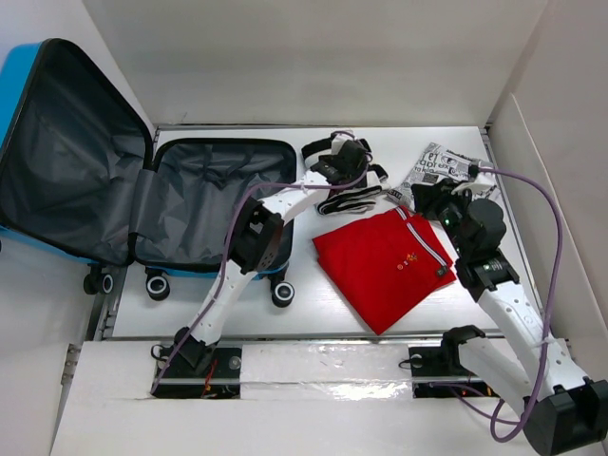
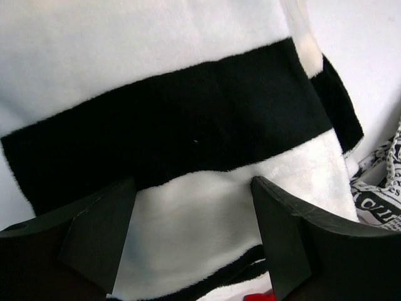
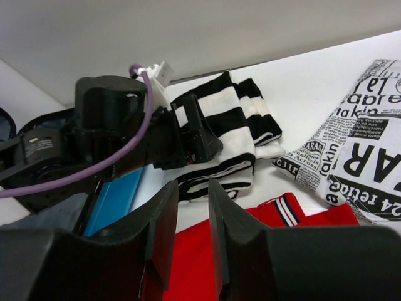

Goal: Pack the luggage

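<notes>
The blue luggage (image 1: pixel 214 143) lies open at the left, its grey-lined halves empty and the lid (image 1: pixel 17 90) leaning against the left wall. My left gripper (image 1: pixel 348 163) is open and pressed down onto a folded black-and-white striped garment (image 1: pixel 353 199) right of the case. In the left wrist view the fingers (image 2: pixel 94 235) stand astride the striped cloth (image 2: pixel 188 125). My right gripper (image 1: pixel 432 201) hovers over the upper right of a folded red shirt (image 1: pixel 385 261). Its jaws (image 3: pixel 188 235) stand narrowly apart and hold nothing.
A newspaper-print garment (image 1: pixel 443 166) lies at the back right, touching the red shirt's corner; it also shows in the right wrist view (image 3: pixel 363 157). White walls enclose the table at the back, left and right. The case's wheels (image 1: pixel 282 294) face the near edge.
</notes>
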